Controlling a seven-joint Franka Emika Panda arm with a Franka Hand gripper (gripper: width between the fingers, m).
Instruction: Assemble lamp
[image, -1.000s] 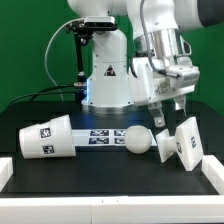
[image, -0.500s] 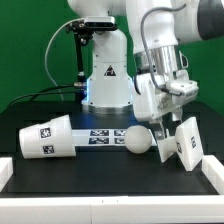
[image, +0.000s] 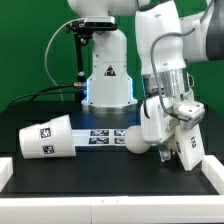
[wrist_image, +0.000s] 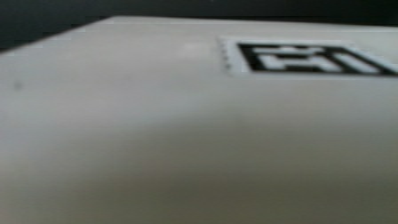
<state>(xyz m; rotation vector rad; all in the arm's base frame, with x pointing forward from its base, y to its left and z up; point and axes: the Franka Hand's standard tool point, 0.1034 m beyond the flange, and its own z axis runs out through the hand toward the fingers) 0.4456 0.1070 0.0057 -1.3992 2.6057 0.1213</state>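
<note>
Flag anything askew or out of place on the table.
The shade lies on its side, the bulb lies loose by the marker board, and the base leans tilted, not flat. Nothing looks damaged.

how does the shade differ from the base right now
The shade is a cone-like cup; the base is boxy. The shade lies on its side at the exterior view's left; the base sits tilted at that view's right. The shade lies well apart from the gripper, which hangs right at the base. Both are white with black-and-white square tags.
</note>
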